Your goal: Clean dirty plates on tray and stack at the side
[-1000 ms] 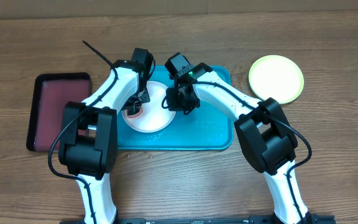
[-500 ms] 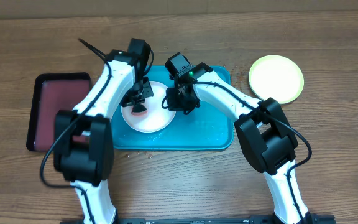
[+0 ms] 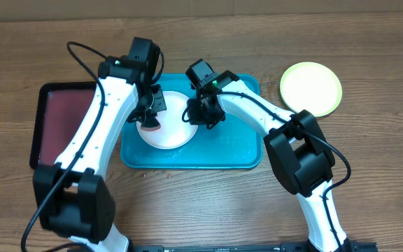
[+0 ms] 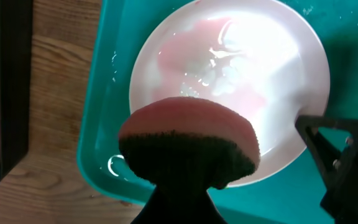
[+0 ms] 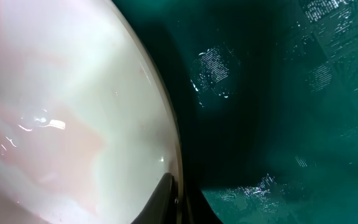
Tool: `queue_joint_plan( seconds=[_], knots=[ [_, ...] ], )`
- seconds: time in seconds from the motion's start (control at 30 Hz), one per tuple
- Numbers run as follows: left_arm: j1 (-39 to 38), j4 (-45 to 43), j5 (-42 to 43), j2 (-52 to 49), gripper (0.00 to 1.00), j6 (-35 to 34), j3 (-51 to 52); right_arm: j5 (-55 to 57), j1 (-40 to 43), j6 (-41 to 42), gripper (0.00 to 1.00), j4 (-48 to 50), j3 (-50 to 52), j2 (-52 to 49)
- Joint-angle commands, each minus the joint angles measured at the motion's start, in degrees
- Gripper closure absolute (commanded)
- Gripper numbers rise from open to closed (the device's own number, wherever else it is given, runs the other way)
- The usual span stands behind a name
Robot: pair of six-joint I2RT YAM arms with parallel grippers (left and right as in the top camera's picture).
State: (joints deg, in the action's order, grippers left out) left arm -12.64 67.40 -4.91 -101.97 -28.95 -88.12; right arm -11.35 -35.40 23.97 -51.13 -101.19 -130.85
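Pink round sponge (image 4: 190,140) hides the left gripper's (image 3: 151,117) pinching fingers above the smeared white round plastic plate (image 4: 241,68). The right gripper (image 3: 200,115) reaches down to the plate's right rim; it is closed.

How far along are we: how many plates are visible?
2: a white plate on the tray, a yellow-green plate on the table to its right. Others may be hidden.
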Motion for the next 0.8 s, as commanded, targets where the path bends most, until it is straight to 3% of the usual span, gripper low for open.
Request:
queue_joint_plan(
  seconds=[0.0,0.37,0.77],
  knots=[
    [0.3,-0.9,-0.3,4.3,0.96,1.4,2.3,1.2,-0.9,-1.5,0.96,-1.2,1.4,-1.0],
    [6.8,-0.8,2.5,4.5,0.96,1.8,4.0,2.9,-0.9,-1.5,0.96,-3.4,-0.7,0.2],
    [17.5,1.8,3.0,4.5,0.95,3.3,4.1,26.2,-4.5,-4.9,0.96,-5.7,-0.9,10.6]
  ],
)
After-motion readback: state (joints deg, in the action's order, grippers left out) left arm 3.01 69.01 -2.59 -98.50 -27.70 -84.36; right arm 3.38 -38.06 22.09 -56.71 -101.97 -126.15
